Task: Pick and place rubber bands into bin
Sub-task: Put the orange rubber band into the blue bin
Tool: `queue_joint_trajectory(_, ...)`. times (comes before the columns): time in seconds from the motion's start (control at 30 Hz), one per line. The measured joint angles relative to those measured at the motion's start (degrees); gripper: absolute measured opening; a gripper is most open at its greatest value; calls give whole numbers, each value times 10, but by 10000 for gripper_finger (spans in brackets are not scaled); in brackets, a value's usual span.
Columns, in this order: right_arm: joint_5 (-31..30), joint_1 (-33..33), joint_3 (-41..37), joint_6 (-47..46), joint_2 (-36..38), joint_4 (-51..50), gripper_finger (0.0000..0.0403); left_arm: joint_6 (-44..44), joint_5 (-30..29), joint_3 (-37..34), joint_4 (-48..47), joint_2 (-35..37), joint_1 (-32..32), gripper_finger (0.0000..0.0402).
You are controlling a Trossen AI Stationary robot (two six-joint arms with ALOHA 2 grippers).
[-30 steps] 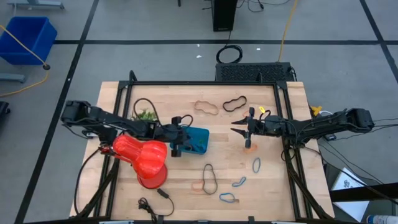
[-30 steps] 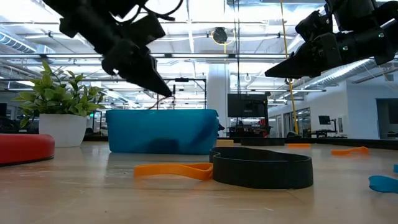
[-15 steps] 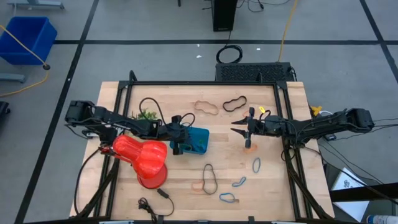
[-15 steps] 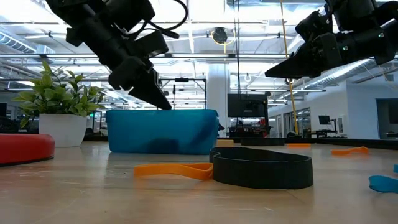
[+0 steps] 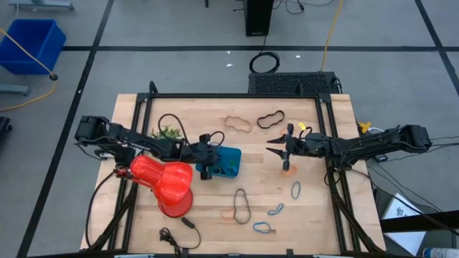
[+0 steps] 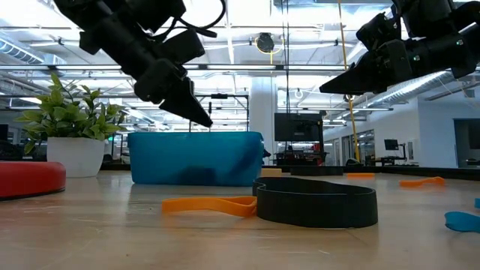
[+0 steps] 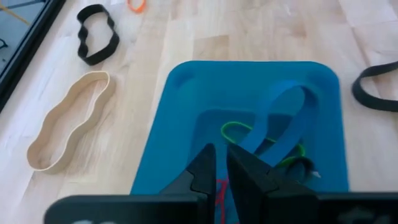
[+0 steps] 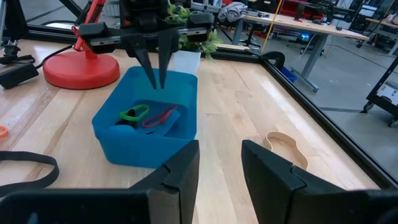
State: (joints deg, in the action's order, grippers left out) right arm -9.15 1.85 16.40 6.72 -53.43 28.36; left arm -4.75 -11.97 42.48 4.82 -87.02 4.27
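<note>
The teal bin (image 5: pixel 228 161) (image 7: pixel 186 106) stands left of the table's middle. Blue, green, red and black rubber bands (image 7: pixel 273 134) (image 8: pixel 146 115) lie inside it. My left gripper (image 7: pixel 221 158) (image 8: pixel 157 78) (image 5: pixel 215 155) hangs over the bin's left end, slanting down. Its fingers are a narrow gap apart with nothing between them. My right gripper (image 8: pixel 221 174) (image 5: pixel 276 150) hovers open right of centre, near an orange band (image 5: pixel 288 169). More bands lie flat on the wood: tan (image 5: pixel 238 123), black (image 5: pixel 271 118), black (image 5: pixel 241 204) and blue (image 5: pixel 295 190).
A red desk lamp stands left of the bin, and a small potted plant (image 5: pixel 168 132) stands behind it. Blue bands (image 5: pixel 276 209) (image 5: pixel 262 228) lie toward the near edge. A thin cable (image 5: pixel 183 226) lies at the near left edge.
</note>
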Motion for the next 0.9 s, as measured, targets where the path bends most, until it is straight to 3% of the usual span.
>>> queue_joint_trajectory(0.17,0,0,0,0,0,0,114,1,5,0,9,0,10,61)
queue_joint_trajectory(0.57,0,0,0,0,0,1,114,21,15,0,32,0,25,188)
queue_joint_trajectory(0.9,0,0,0,0,0,1,114,69,62,0,60,0,26,207)
